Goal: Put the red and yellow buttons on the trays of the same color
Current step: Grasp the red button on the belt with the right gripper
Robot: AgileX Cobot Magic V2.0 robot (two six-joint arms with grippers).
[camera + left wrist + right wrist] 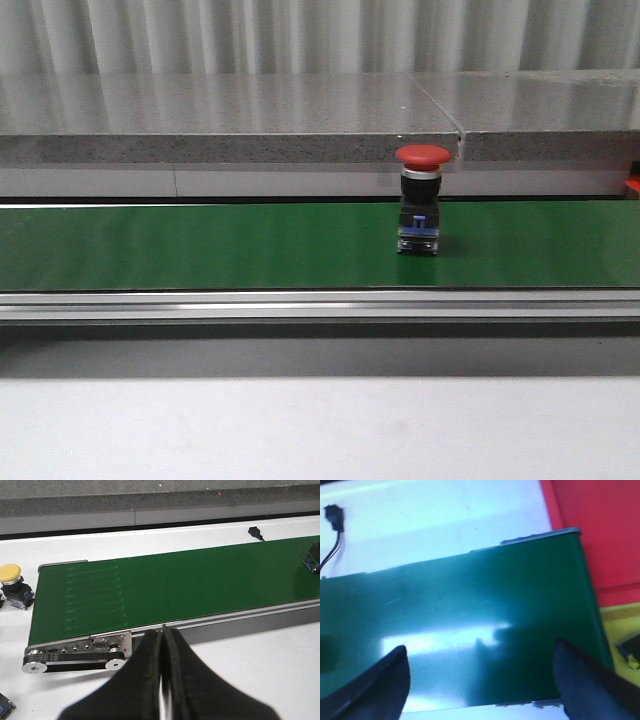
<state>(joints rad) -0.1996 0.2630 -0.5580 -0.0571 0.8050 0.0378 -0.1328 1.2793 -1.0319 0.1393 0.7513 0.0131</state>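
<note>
Red button [421, 198] upright on belt [200, 245], riding toward right end effector [480, 680] spread wide, empty, over belt's end beside red tray [600, 530] and yellow tray [620, 630]; left end effector [163, 680] pressed closed, empty, near yellow button [12, 582] on surface [250, 670].

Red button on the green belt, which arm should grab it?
Probably the right. Its tool hangs open over the belt end beside the red tray. The left tool is shut, with the red button far along the belt.
</note>
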